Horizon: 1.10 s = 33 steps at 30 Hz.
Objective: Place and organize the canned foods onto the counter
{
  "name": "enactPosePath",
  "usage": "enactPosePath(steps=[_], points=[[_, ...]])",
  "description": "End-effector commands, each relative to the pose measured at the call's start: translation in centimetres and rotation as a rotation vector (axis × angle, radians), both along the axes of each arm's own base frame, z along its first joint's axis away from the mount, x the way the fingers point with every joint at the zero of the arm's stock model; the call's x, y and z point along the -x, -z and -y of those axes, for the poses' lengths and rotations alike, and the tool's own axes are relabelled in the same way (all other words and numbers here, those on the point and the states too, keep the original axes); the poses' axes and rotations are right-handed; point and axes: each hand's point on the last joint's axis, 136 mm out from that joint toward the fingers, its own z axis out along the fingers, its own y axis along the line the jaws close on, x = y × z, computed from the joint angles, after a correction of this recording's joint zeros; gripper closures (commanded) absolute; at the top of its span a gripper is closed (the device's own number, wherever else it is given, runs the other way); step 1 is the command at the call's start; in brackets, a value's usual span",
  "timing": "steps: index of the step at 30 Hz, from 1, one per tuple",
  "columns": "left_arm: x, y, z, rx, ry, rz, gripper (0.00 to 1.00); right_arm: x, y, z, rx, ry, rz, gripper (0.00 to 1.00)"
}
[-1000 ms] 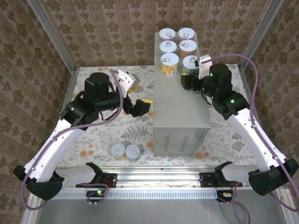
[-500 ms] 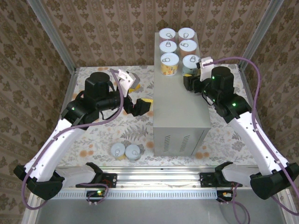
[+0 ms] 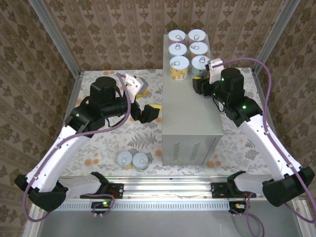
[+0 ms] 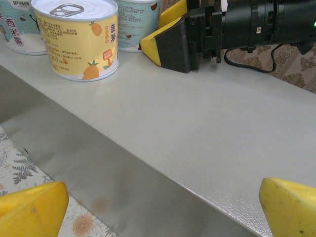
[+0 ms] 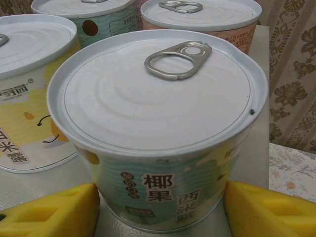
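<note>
Nudged slightly toward the counter's far edge, the teal tin is flanked by the right gripper's yellow foam pads; contact cannot be told. Six round pull-tab tins are counted on the smooth grey top, two more tins beside its near-left corner. The left gripper is spread.

Overhead and close wrist cameras share counter.

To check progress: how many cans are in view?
8. Six cans on the counter: far left, far right, middle left, middle right, near left, near right. Two on the floor, side by side. None seems hidden.
</note>
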Motion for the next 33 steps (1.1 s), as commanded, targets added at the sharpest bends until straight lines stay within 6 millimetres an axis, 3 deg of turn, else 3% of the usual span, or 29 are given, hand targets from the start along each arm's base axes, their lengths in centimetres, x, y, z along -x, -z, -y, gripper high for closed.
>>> enactPosePath(steps=[1, 13, 21, 28, 33], points=[[0.1, -0.8, -0.5, 0.027, -0.017, 0.009, 0.0, -0.6, -0.7, 0.0, -0.003, -0.004, 0.012, 0.32], [0.0, -0.7, -0.5, 0.022, -0.021, 0.011, 0.0, -0.9, -0.6, -0.1, -0.006, -0.015, 0.007, 0.31], [-0.5, -0.2, -0.6, 0.007, -0.042, -0.001, 0.0, 0.3, -1.5, 0.1, -0.017, -0.024, 0.025, 0.22], [-1.3, 2.2, -2.0, -0.071, -0.136, -0.041, 0.0, 3.9, -2.5, 1.0, -0.031, -0.037, 0.006, 0.0], [-1.1, 5.2, -3.7, -0.146, -0.207, -0.102, 0.0, 7.6, -2.9, 2.3, -0.021, -0.031, -0.043, 0.0]])
